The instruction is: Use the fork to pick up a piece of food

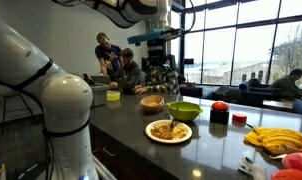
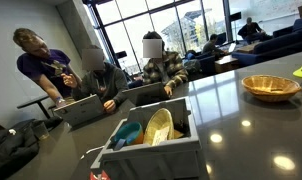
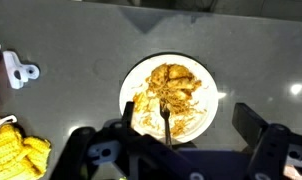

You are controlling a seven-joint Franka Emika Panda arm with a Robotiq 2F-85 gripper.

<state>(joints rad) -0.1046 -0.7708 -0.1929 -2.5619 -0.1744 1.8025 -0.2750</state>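
A round white plate [image 3: 207, 112] holds a pile of golden-brown food pieces [image 3: 171, 80]; it also shows in an exterior view [image 1: 151, 131]. The slim fork [image 3: 165, 120] has its tines in the food, and its handle runs toward the near rim, where my gripper's body hides its end. My gripper [image 3: 188, 122] hangs well above the plate [image 1: 157, 68]. Its two fingers are wide apart on either side of the fork and touch nothing.
In an exterior view a green bowl [image 1: 184, 110], a tan bowl [image 1: 152, 101], a red object [image 1: 220, 112] and a yellow thing [image 1: 276, 138] stand around the plate on the dark counter. A white clip-like thing [image 3: 19, 72] lies to the right in that view. People sit behind.
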